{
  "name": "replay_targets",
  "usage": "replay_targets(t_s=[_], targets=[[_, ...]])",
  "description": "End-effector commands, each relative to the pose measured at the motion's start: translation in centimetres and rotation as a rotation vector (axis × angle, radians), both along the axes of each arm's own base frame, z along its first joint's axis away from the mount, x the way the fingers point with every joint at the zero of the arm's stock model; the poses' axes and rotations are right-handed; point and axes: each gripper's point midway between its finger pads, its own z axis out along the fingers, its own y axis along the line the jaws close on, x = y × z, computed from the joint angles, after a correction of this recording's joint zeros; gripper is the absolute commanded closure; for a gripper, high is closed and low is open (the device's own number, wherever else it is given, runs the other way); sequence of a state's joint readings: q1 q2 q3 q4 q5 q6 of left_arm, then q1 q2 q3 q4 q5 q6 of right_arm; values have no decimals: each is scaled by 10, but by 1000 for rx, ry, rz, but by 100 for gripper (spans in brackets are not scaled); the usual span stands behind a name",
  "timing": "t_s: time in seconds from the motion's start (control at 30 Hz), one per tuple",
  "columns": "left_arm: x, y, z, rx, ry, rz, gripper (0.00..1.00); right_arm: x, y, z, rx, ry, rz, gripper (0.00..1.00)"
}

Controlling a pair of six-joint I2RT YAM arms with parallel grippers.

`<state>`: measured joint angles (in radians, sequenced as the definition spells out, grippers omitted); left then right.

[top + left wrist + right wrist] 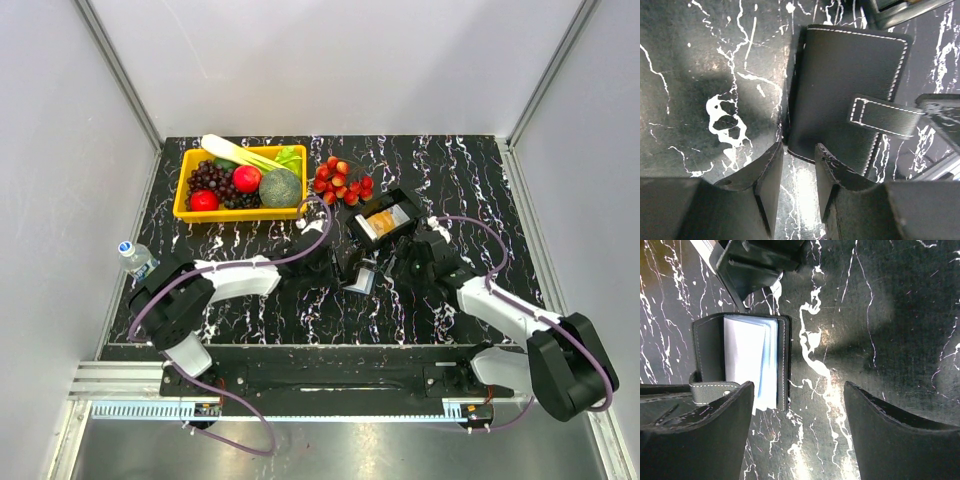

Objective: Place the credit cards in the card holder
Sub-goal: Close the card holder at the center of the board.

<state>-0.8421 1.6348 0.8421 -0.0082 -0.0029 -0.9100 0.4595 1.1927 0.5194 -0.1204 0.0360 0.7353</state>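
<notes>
Card holder (360, 276) sits on the table (440, 170) between the left end effector (799, 150) — narrowly parted, empty — and the right end effector (797, 385), spread wide, empty.

Black marble table (470, 170), pale grey walls (330, 60)

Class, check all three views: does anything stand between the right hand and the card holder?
Nothing visible does. The card holder lies partly open on the table, right beside the right hand, which stands open. The black tray sits beyond the holder, not between them.
</notes>
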Motion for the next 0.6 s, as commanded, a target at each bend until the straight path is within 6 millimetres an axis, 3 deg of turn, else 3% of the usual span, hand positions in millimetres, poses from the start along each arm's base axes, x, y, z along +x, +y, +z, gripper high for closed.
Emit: replay_targets(t_s=[0.0,0.33,0.57], targets=[[17,-5,11,-8,-49,36,64,14,-4,19,21,-67,-28,22],[21,-19,-3,-18,-40,-11,63,14,-9,24,64,-66,-57,17],[11,-29,-21,5,5,-69,63,0,-5,26,130,-68,-51,15]])
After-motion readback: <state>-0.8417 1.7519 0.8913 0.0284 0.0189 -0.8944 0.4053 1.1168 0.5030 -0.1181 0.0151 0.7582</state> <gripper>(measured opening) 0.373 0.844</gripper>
